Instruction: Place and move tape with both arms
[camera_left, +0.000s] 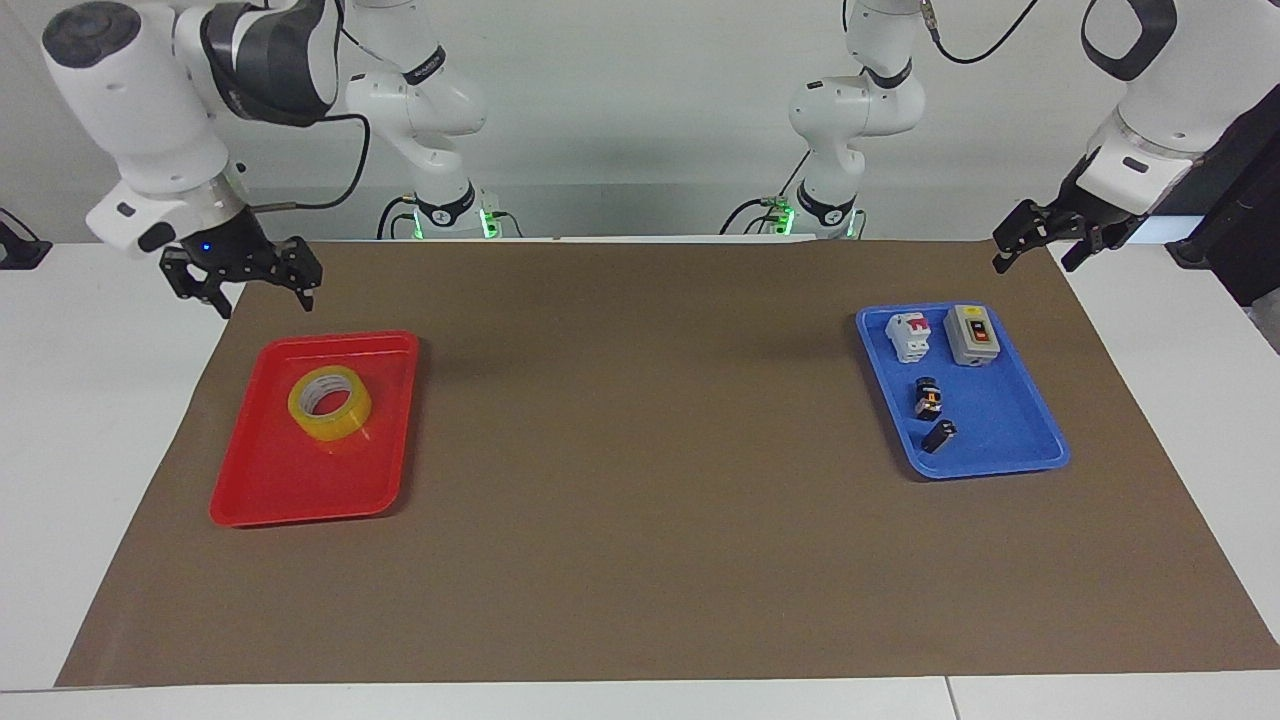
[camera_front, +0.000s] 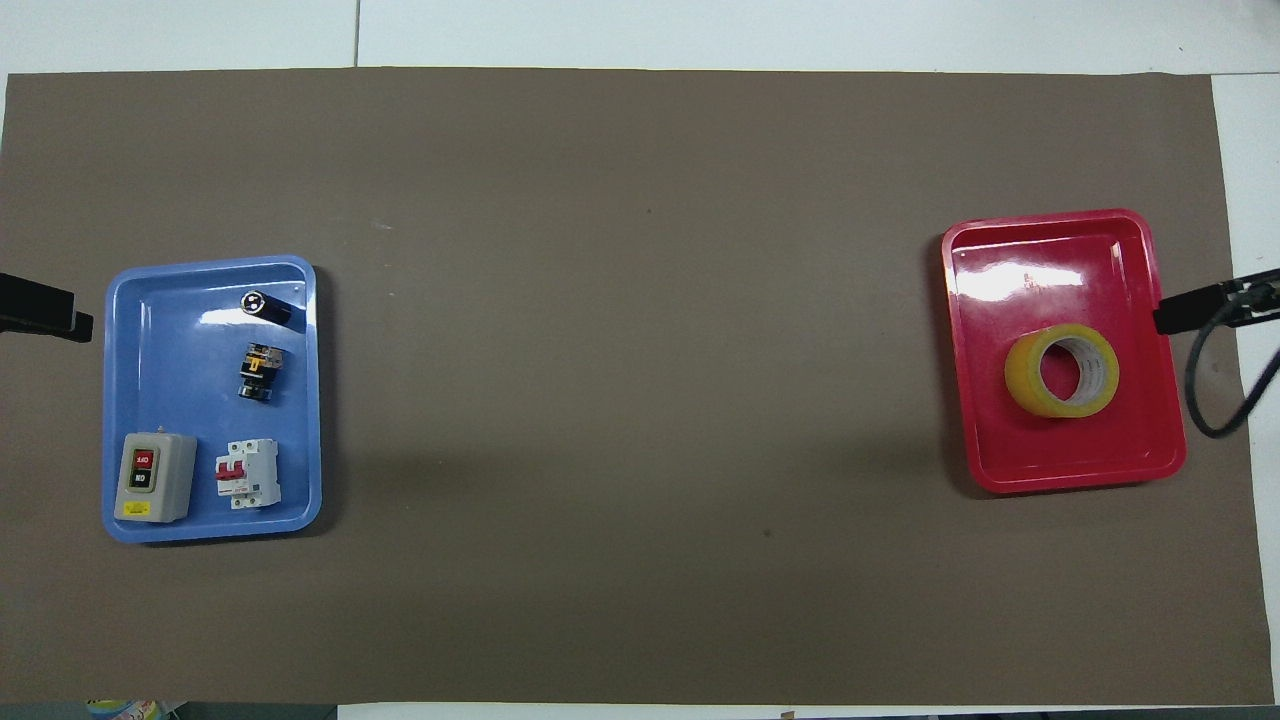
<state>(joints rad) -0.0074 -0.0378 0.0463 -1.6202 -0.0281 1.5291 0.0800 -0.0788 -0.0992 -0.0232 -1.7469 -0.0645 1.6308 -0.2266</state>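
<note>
The tape (camera_left: 350, 414) (camera_front: 1022, 374), a yellow roll with a white core, lies flat in the red tray (camera_left: 300, 480) (camera_front: 1050, 452), toward the tray's end that is nearer to the robots. My right gripper (camera_left: 265, 303) hangs open and empty, raised over the mat's edge beside that tray, clear of the tape. In the overhead view only one of its fingers (camera_front: 1185, 312) shows by the tray's rim. My left gripper (camera_left: 1032, 265) waits open and empty over the middle of the mat's edge at the left arm's end; one finger (camera_front: 45, 310) shows from above.
A blue tray (camera_left: 1000, 445) (camera_front: 180, 320) at the left arm's end holds a grey switch box (camera_front: 154, 478), a white breaker (camera_front: 247, 474) and two small dark parts (camera_front: 262, 372). A brown mat (camera_left: 640, 480) covers the table between the trays.
</note>
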